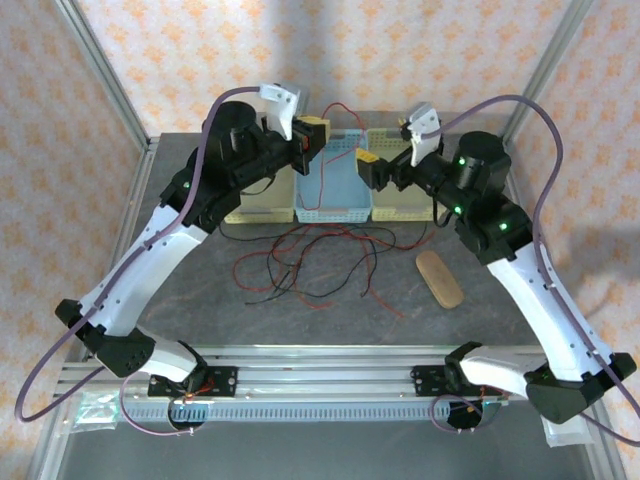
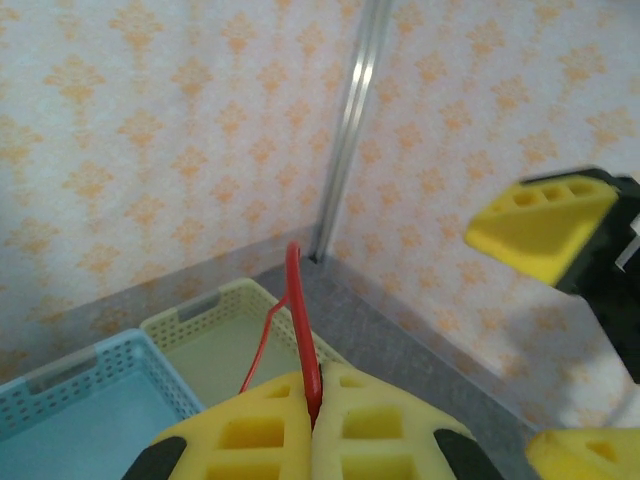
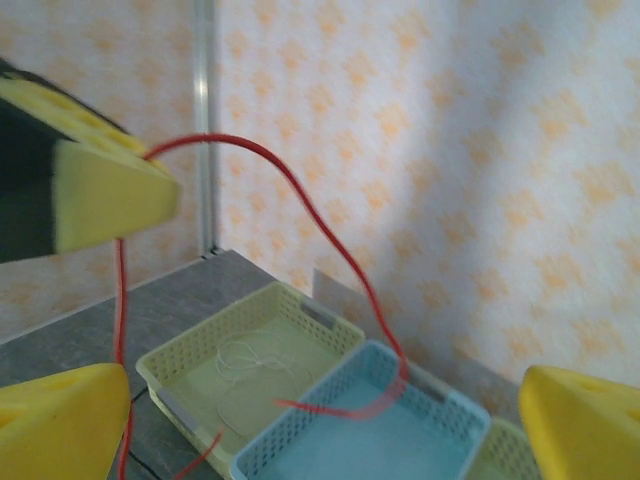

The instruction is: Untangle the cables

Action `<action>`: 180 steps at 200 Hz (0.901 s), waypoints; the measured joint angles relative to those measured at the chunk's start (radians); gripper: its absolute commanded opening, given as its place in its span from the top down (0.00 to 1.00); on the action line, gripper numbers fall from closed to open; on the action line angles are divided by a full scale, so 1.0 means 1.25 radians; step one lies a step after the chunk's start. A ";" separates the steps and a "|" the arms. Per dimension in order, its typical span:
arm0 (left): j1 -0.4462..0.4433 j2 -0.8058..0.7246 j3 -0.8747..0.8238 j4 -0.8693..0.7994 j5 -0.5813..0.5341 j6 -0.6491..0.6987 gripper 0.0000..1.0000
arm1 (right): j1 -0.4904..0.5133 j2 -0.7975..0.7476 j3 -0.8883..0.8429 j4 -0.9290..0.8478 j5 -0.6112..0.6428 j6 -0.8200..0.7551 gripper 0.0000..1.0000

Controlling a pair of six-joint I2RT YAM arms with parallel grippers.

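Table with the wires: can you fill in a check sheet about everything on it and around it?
Surface: grey table, stone-look top.
Job's things: red and black cables tangled mid-table; one red cable lifted, drooping into the blue basket; white cable in a yellow basket.
Clutter: wooden oval piece.
Pincers: left pincer shut on the red cable; right pincer open, holding nothing.
Cables: purple hoses along both arms.
Surroundings: patterned walls.
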 measured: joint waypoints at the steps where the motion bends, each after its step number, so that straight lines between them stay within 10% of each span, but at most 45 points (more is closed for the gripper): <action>1: 0.000 0.000 0.001 0.000 0.002 0.001 1.00 | 0.001 0.000 -0.002 0.002 -0.002 -0.003 0.00; 180: 0.020 -0.027 -0.003 -0.022 0.163 0.062 1.00 | 0.093 0.099 0.074 0.064 -0.101 -0.205 0.00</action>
